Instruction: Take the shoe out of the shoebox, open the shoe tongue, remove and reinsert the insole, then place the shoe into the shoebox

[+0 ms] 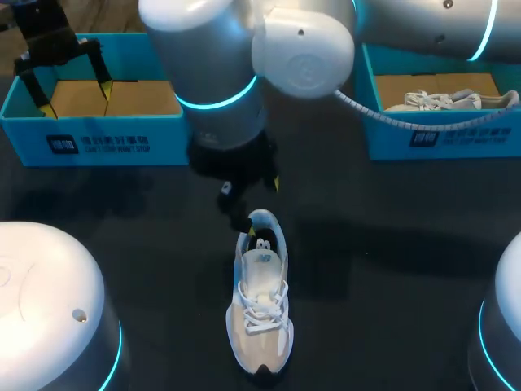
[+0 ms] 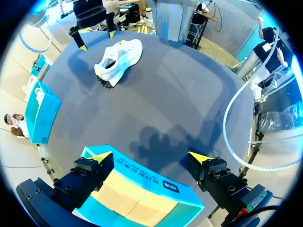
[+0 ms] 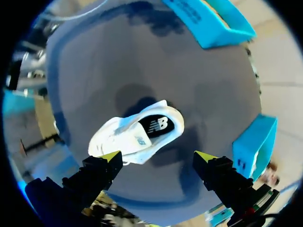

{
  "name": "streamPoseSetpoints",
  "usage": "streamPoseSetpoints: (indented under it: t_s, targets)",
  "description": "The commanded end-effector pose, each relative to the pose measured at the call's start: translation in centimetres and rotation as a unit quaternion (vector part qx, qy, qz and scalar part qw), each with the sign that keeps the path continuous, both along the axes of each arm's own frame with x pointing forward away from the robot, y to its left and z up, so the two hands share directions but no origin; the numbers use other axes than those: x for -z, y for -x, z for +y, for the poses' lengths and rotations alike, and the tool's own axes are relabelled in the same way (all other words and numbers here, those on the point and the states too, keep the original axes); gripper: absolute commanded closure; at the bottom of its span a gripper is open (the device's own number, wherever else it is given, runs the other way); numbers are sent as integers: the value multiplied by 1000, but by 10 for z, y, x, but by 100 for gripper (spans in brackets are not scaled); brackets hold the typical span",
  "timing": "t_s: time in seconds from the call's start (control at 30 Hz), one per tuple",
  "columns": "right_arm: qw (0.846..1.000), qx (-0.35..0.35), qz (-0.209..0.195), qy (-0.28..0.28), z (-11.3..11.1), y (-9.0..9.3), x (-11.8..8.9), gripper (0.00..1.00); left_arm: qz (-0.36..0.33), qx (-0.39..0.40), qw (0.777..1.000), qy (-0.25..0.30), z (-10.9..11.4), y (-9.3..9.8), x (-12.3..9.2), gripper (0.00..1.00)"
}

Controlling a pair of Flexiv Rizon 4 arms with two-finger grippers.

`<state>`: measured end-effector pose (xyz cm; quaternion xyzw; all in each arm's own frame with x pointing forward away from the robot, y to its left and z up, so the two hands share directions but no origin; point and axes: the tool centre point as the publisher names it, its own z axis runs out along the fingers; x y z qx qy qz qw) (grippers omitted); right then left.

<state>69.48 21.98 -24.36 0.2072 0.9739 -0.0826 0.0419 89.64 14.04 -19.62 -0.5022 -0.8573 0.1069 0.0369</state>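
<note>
While the shoe (image 1: 260,301) lies on its sole in the middle of the dark counter (image 1: 391,269), outside both boxes and with its toe toward the robot, the right pincer (image 1: 248,191) hangs just above its heel end, fingers spread wide and gripping nothing. In the right wrist view the shoe sits below the gap between the yellow tips, its black insole (image 3: 156,125) showing in the opening. The left pincer (image 1: 77,98) hovers over the left shoebox (image 1: 98,142), also released, with nothing between its fingers; that box shows only its cardboard bottom. The right shoebox (image 1: 440,138) stands at the far right of the counter with a second shoe (image 1: 440,100) lying in it. Both boxes are well apart from the shoe in the middle
</note>
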Motion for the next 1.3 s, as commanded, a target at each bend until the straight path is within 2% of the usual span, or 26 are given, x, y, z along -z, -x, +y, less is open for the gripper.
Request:
streamPoseSetpoints:
  t_s: [0.03, 0.13, 0.5, 0.8, 1.3]
  targets:
    - [991, -132, 2, -1, 6, -13, 20, 0, 1, 1, 1000, -1, 0, -1, 0, 0]
    - [988, -157, -8, -9, 6, -20, 25, 0, 1, 1, 1000, -1, 0, -1, 0, 0]
    - [984, -175, 0, -34, -3, -43, 52, 0, 1, 1, 1000, -1, 0, -1, 0, 0]
    - [979, -196, -1, -53, -1, -60, 81, 0, 1, 1, 1000, -1, 0, -1, 0, 0]
    - [977, -210, 11, -45, 0, -74, 119, 0, 1, 1, 1000, -1, 0, -1, 0, 0]
